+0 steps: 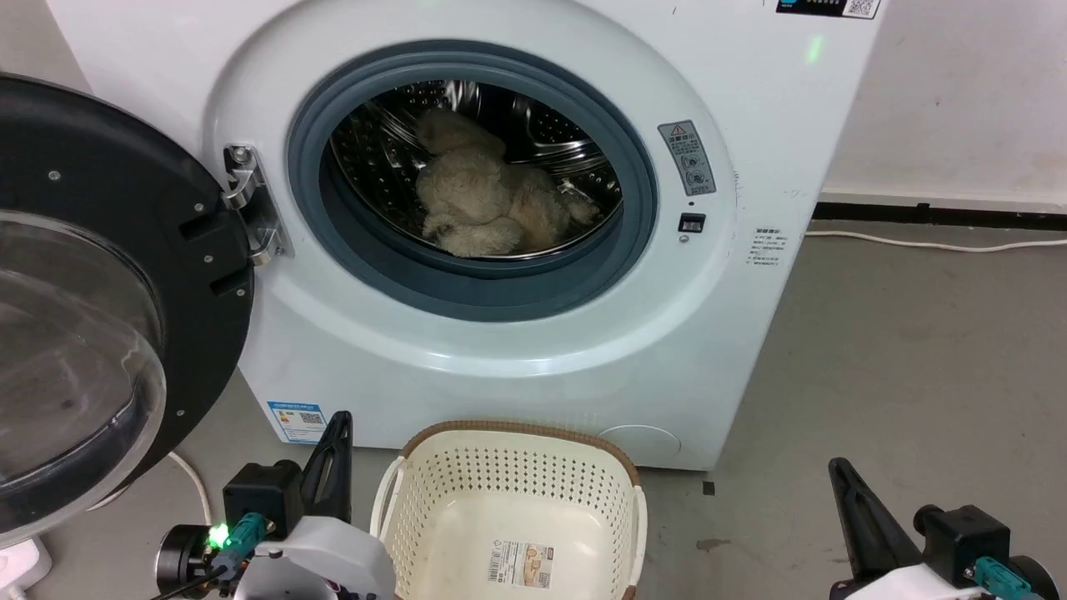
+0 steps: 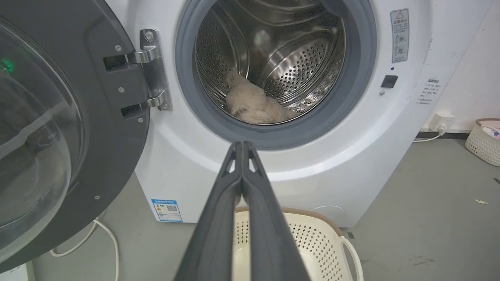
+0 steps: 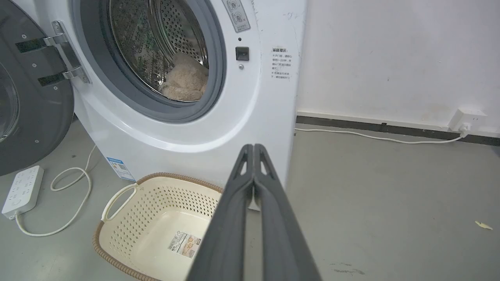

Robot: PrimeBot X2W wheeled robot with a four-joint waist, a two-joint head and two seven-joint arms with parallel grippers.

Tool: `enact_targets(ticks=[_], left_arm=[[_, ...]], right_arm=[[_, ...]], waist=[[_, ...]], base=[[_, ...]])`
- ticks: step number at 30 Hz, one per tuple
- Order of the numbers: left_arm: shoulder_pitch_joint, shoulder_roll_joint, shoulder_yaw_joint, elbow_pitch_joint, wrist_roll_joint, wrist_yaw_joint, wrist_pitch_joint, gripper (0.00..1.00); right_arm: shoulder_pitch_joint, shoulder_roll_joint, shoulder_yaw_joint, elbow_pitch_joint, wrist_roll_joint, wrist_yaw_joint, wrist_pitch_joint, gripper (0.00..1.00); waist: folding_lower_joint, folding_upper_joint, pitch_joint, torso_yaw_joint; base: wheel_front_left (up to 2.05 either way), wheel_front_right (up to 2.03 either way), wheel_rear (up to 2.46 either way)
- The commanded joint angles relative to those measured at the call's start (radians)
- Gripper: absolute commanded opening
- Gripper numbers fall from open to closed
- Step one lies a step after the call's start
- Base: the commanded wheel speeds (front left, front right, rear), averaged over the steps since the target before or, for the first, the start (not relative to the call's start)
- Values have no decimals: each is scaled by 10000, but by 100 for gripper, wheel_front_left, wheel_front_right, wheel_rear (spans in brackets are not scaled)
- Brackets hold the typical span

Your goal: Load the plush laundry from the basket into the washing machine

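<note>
The beige plush laundry [image 1: 488, 200] lies inside the steel drum of the white washing machine [image 1: 517, 367], whose round glass door [image 1: 92, 317] hangs open to the left. The toy also shows in the drum in the left wrist view [image 2: 254, 107] and the right wrist view [image 3: 185, 82]. The cream basket [image 1: 433, 508] stands on the floor before the washer, holding nothing but its paper label [image 1: 521, 564]. My left gripper [image 1: 338, 429] is shut, left of the basket; its fingertips [image 2: 242, 146] meet. My right gripper [image 1: 836, 468] is shut, right of the basket, fingers pressed together [image 3: 253, 148].
A white power strip [image 3: 21, 191] and looped cable [image 3: 74, 183] lie on the floor under the open door. A wall socket [image 3: 466, 119] and cord [image 3: 371, 136] run along the right wall. Another small basket [image 2: 484, 140] stands far right. Grey floor stretches to the right.
</note>
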Motion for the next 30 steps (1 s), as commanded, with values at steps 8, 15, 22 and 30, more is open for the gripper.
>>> enact_targets(ticks=[8,15,22,30], left_arm=[[229,-151,250,-235,343,-135,159,0],[269,-250,394,-361,546,-190,260,0],[308,-349,538,-487,749,-245,362,0],[347,-448,681,-612,951,-300,463,0]], right_arm=[[-215,-1,46,-180,-183,-4,173,0],[-279,-2,65,-262,-257,-5,287,0],[-343,-2,85,-344,-331,-5,401,0],[-407,-2,104,-426,-404,-5,514,0]], waist=[[-1,0,28,-12],[-1,0,50,-22],[-1,0,72,-32],[-1,0,94,-42]], base=[[0,0,0],[0,0,0],[0,0,0],[0,0,0]])
